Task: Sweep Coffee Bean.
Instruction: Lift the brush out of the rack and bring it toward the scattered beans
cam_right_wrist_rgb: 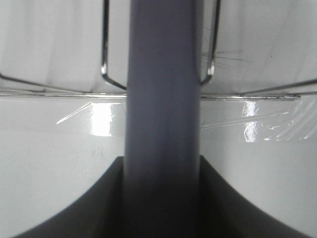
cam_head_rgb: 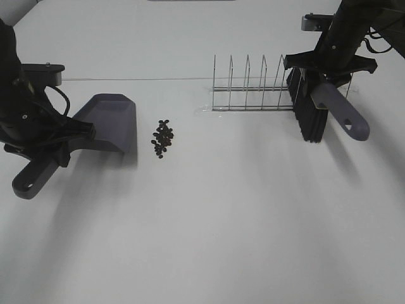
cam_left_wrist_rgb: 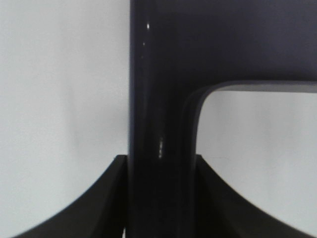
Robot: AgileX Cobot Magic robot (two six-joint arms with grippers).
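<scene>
A small cluster of dark coffee beans (cam_head_rgb: 163, 139) lies on the white table, just right of a grey-purple dustpan (cam_head_rgb: 107, 121). My left gripper (cam_head_rgb: 56, 151) is shut on the dustpan's handle (cam_left_wrist_rgb: 158, 124), with the pan's mouth facing the beans. My right gripper (cam_head_rgb: 330, 71) is shut on the grey handle (cam_right_wrist_rgb: 163, 114) of a brush, whose black bristles (cam_head_rgb: 307, 114) hang down at the right end of the wire rack. The beans do not show in either wrist view.
A wire dish rack (cam_head_rgb: 253, 88) on a clear plastic tray stands at the back, between the beans and the brush; its wires also show in the right wrist view (cam_right_wrist_rgb: 106, 64). White tabletop (cam_head_rgb: 221, 221) stretches in front.
</scene>
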